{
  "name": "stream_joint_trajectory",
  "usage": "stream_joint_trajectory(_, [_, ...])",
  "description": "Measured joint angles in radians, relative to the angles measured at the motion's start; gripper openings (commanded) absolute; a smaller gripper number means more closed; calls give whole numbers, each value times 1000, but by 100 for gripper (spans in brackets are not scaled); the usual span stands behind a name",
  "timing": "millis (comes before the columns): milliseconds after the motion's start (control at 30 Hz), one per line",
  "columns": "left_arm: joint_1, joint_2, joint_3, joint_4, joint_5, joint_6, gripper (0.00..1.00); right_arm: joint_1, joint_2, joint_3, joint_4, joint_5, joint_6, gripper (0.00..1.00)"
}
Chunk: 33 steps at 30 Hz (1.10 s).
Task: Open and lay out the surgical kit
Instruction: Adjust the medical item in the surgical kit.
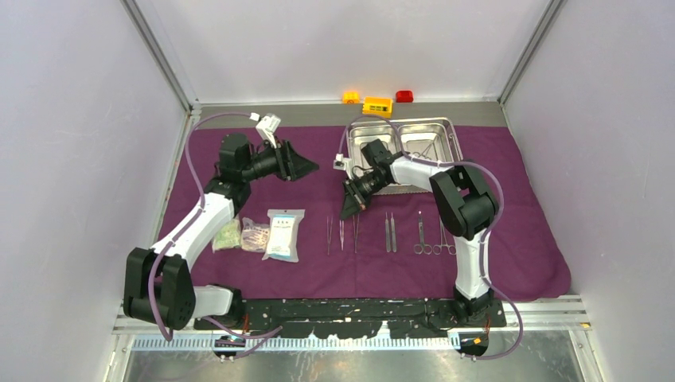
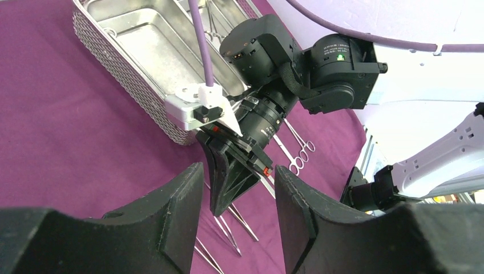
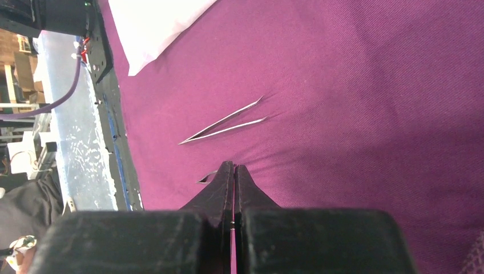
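Note:
The dark-purple cloth (image 1: 517,239) is spread flat. The steel tray (image 1: 458,151) stands at its far middle; it also shows in the left wrist view (image 2: 142,34). Three tweezers (image 1: 341,232), two straight tools (image 1: 390,232), scissors (image 1: 420,237) and clamps (image 1: 446,239) lie in a row. Three packets (image 1: 284,235) lie to their left. My right gripper (image 1: 350,208) is shut, tip low over the tweezers; in its wrist view (image 3: 234,166) a steel end shows beside the tip and one pair of tweezers (image 3: 222,123) lies just beyond. My left gripper (image 1: 306,167) is open and empty, above the cloth.
Yellow (image 1: 377,105), orange (image 1: 351,97) and red (image 1: 404,95) toy bricks sit behind the tray, off the cloth. The left wrist view faces the right arm's wrist (image 2: 268,114) close ahead. A white packet corner (image 3: 154,23) and the table's front rail (image 3: 114,142) show in the right wrist view.

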<state>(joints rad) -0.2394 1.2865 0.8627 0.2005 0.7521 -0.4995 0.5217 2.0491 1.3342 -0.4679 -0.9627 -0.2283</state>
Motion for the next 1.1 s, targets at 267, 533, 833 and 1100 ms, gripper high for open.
stream_joint_trajectory(267, [1, 0, 0, 6, 1, -18, 51, 9, 1, -2, 36, -2, 29, 1])
stream_joint_trajectory(533, [1, 0, 0, 12, 5, -21, 51, 10, 11, -3, 63, -7, 51, 0])
stream_joint_trajectory(833, [3, 0, -3, 20, 5, -24, 51, 10, 26, -5, 23, -14, 24, 1])
stream_joint_trajectory(1100, [4, 0, -11, 27, 5, -24, 51, 9, 26, -31, 39, -15, 34, 3])
